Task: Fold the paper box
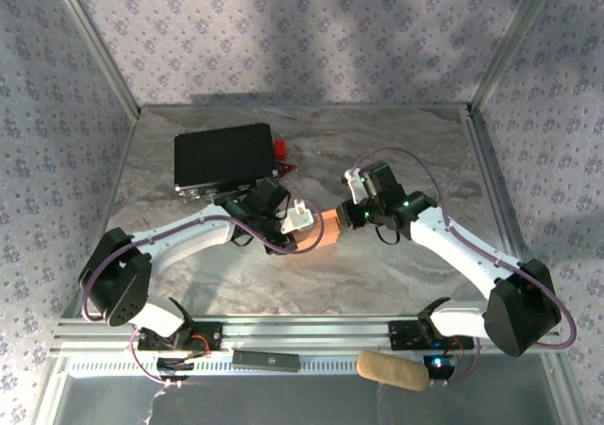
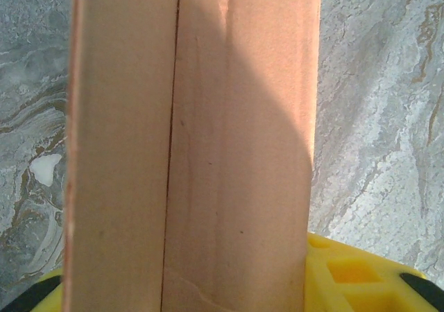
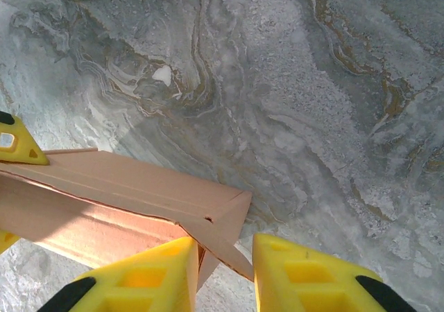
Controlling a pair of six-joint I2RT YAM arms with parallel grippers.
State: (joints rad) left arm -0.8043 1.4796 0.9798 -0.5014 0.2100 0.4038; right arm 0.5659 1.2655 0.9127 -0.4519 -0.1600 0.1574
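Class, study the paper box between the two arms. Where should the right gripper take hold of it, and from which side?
Grip the thin flap jutting from the end of the paper box, approaching end-on along its length. The flap lies edge-on between the parted fingers of the right gripper, so they could pinch its two flat faces.

Paper box (image 1: 324, 232) lies mid-table (image 1: 406, 283), between the left gripper (image 1: 300, 221) at its left end and the right gripper (image 1: 348, 215) at its right. A case (image 1: 225, 156) sits behind, to the left. A pad (image 1: 392, 370) rests before the near rail (image 1: 311, 331), to the right.
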